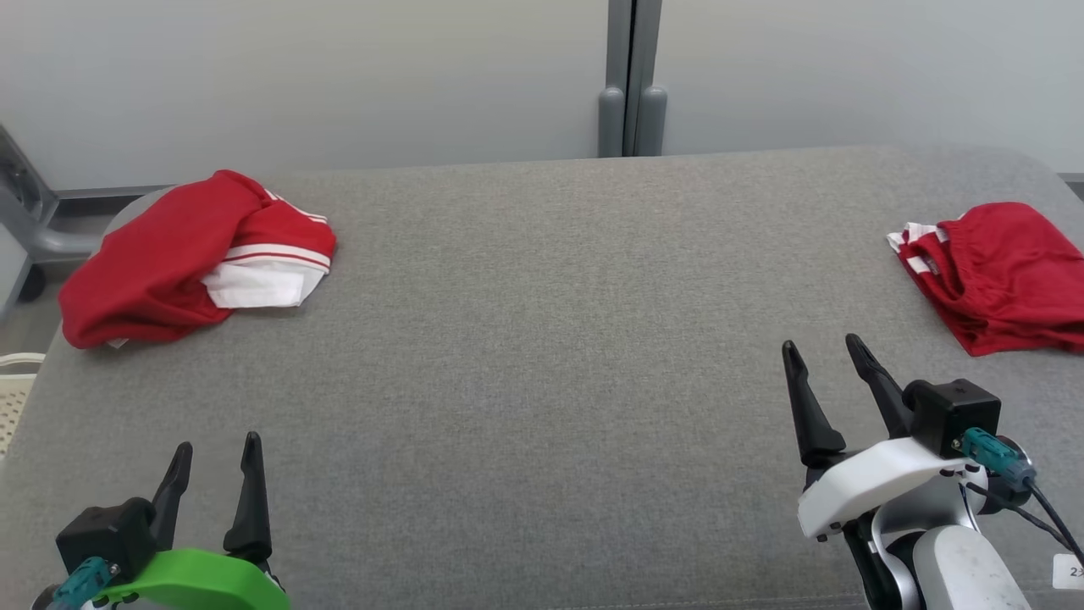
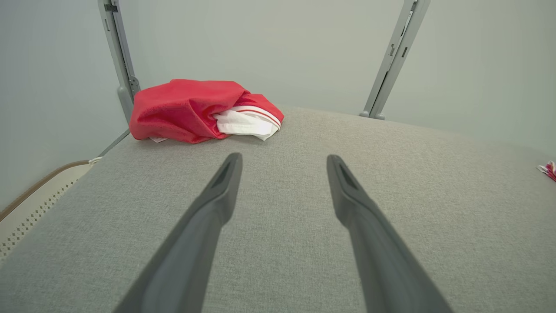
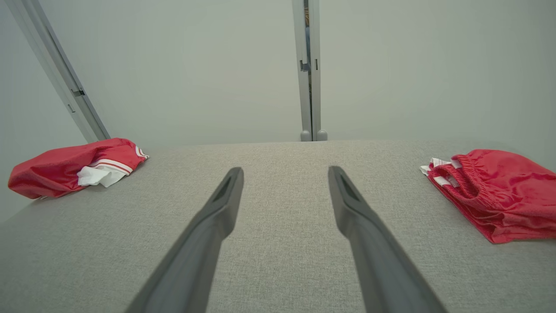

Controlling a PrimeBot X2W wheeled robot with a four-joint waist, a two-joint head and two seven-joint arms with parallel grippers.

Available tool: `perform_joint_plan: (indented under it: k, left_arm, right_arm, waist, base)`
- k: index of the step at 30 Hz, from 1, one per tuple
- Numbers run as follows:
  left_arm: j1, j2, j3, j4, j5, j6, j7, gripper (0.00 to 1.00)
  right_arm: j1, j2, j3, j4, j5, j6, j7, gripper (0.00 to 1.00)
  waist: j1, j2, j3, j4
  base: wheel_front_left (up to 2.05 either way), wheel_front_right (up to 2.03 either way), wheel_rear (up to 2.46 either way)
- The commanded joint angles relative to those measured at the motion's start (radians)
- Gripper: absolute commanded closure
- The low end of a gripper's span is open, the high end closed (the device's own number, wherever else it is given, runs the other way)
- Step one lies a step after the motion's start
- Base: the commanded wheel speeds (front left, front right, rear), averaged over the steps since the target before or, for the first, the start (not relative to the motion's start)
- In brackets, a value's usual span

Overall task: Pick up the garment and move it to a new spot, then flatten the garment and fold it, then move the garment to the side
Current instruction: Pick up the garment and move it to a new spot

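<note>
Grey padded table (image 1: 542,339): crumpled red garment (image 1: 182,258) at far left, long axis left to right, white-striped end pointing right. Folded red garment (image 1: 1003,275) at the right edge. My left pincer (image 1: 218,443) and right pincer (image 1: 821,342) sit near, fingers spread, holding nothing.

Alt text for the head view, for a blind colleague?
A crumpled red-and-white garment lies far left on the grey table, a neater red garment far right. The left gripper and right gripper are open and empty near the front.
</note>
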Motion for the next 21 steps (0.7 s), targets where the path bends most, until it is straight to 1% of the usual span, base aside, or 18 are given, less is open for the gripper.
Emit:
perform_joint_plan:
  k: [1,6,12,17,19,20,21]
  left_arm:
    - [-0.016,0.009,-0.001,-0.003,0.006,0.006,0.003,0.00]
    - [-0.021,0.017,0.001,-0.017,0.016,0.017,0.006,0.00]
    - [-0.022,0.020,0.002,-0.033,0.027,0.038,0.011,0.00]
    - [-0.010,0.020,0.005,-0.040,0.026,0.047,0.009,0.00]
    - [-0.005,0.017,0.007,-0.042,0.023,0.048,0.008,0.00]
    - [-0.005,0.017,0.007,-0.042,0.023,0.048,0.008,0.00]
    - [-0.003,0.016,0.008,-0.043,0.022,0.049,0.007,0.00]
  right_arm:
    - [0.008,-0.001,-0.001,-0.007,0.007,-0.001,-0.006,0.00]
    - [0.015,0.000,0.004,-0.014,0.005,-0.001,-0.006,0.00]
    - [0.024,-0.001,0.002,-0.034,0.003,-0.001,-0.004,0.00]
    - [0.023,-0.001,0.007,-0.038,0.014,-0.001,-0.007,0.00]
    - [0.022,-0.001,0.009,-0.038,0.019,-0.001,-0.008,0.00]
    - [0.022,-0.001,0.009,-0.038,0.019,-0.001,-0.008,0.00]
    - [0.021,-0.001,0.010,-0.037,0.020,-0.001,-0.009,0.00]
  waist:
    - [0.0001,0.0000,0.001,0.026]
    - [0.0001,0.0000,0.003,0.104]
    - [0.0001,0.0000,0.012,0.225]
    - [0.0001,0.0000,0.016,0.321]
    - [0.0001,0.0000,0.016,0.354]
    - [0.0001,0.0000,0.016,0.354]
    - [0.0001,0.0000,0.016,0.368]
  base:
    - [0.00,0.00,0.00]
    - [0.00,0.00,0.00]
    - [0.00,0.00,0.00]
    - [0.00,0.00,0.00]
    - [0.00,0.00,0.00]
    - [0.00,0.00,0.00]
    - [0.00,0.00,0.00]
